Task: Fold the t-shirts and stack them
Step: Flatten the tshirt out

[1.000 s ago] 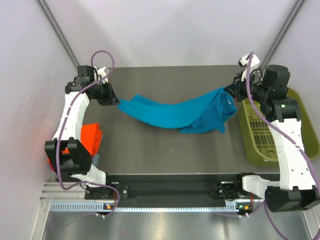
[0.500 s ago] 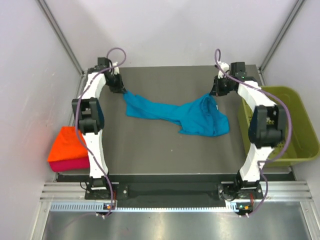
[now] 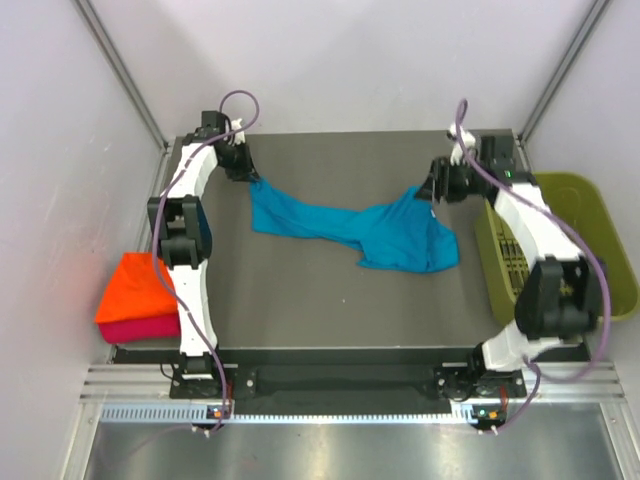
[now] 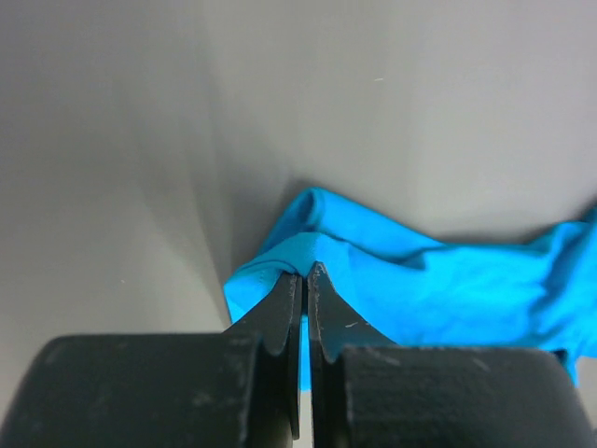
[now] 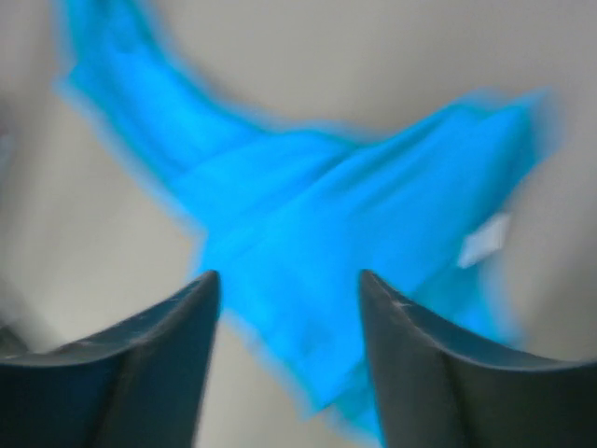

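left pincer (image 4: 305,273) clenched on teal t-shirt (image 3: 340,222) corner | right pincer (image 5: 287,277) released, jaws apart just above it | t-shirt crumpled on worktop (image 3: 300,300)

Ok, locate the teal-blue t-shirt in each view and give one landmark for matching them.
Top external: teal-blue t-shirt lies stretched across the far half of the table.
Left wrist: centre to right edge, one corner pinched in the shut left end effector.
Right wrist: blurred, filling the middle, beyond the open right end effector.
Shared landmark: the grey table under the shirt.
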Tool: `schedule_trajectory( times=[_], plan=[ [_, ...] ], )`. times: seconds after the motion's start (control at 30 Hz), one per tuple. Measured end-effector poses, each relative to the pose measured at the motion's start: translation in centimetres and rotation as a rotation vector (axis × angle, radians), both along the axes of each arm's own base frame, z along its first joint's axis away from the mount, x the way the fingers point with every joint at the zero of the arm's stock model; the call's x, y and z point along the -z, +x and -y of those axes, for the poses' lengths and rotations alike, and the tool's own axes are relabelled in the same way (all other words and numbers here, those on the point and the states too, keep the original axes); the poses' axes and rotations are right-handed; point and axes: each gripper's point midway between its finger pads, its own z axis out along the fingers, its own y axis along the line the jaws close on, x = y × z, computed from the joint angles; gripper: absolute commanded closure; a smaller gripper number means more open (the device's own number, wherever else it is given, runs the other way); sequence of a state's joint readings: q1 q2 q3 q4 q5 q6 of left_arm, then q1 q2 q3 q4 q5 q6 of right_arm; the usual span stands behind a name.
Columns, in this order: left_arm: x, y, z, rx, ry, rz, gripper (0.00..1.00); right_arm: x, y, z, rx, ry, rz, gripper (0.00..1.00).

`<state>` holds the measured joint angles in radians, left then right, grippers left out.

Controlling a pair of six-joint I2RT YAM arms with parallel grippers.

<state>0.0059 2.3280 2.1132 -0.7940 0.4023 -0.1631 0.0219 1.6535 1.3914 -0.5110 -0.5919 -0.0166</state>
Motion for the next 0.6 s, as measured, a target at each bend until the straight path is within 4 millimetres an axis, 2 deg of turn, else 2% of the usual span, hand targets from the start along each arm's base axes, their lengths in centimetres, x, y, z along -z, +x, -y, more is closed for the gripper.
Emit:
schedule_trajectory(
  times=[0.07,0.13,0.2,0.27,0.33,0.43,0.6],
  plan=[
    [-1.2,-0.1,0.2,0.002,-0.014,0.018,1.0,0.0,-4.4,-1.1,-0.015,0.086,-0.058,0.53],
    [-2.1,-0.2,0.5,0.005,-0.029,0.031,1.0,1.7,-8.1,-1.9,-0.021,0.146,-0.15,0.57],
    [-2.7,-0.2,0.6,0.005,-0.037,0.04,1.0,4.9,-10.8,-2.1,-0.008,0.171,-0.269,0.57],
    [-3.0,-0.2,0.7,0.005,-0.042,0.046,1.0,8.6,-13.5,-2.1,0.014,0.175,-0.407,0.63],
    [-3.2,-0.2,1.2,0.014,-0.045,0.051,1.0,11.5,-15.7,-2.0,0.04,0.171,-0.528,0.63],
    [-3.3,-0.4,1.8,0.025,-0.047,0.049,1.0,13.5,-17.0,-1.7,0.064,0.15,-0.615,0.59],
    [-3.0,-1.3,3.4,0.053,-0.054,0.032,1.0,13.6,-15.6,-1.1,0.069,0.112,-0.585,0.59]
  ],
)
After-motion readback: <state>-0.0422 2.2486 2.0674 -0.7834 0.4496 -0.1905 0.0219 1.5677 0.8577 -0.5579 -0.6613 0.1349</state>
